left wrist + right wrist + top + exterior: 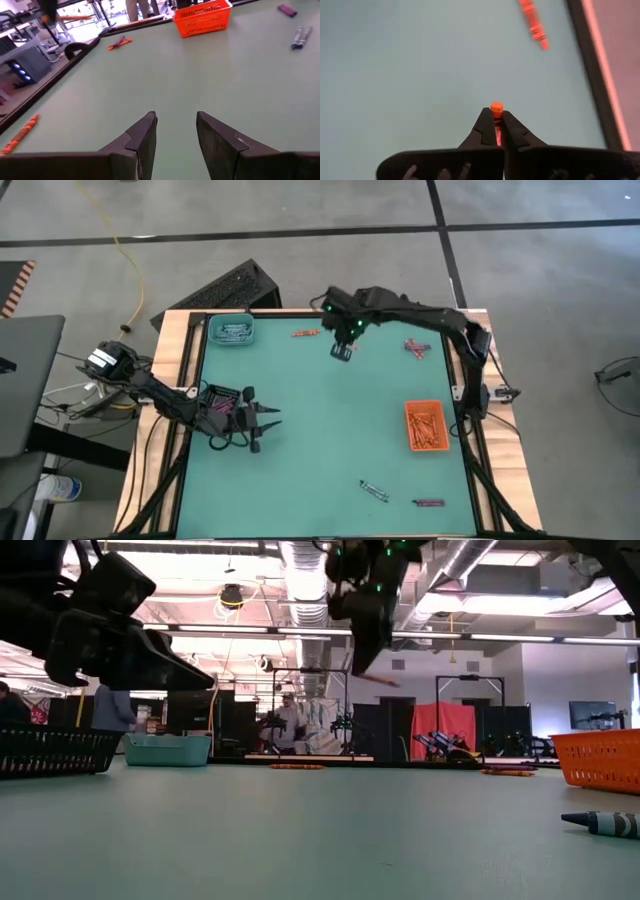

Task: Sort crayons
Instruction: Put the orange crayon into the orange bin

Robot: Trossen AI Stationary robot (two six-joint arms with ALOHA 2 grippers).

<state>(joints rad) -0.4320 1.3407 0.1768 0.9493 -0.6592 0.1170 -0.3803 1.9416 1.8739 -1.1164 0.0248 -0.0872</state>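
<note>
We see a green table [320, 430] bearing a teal tray [231, 331], a black tray [221, 397], an orange tray [426, 426] and loose crayons [305, 333] scattered near its edges.

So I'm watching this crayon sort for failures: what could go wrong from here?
The right gripper pinches its orange crayon near one end only, high above the table, so it may slip or swing out before reaching the orange tray. The crayon left near the far edge could be knocked off.
</note>
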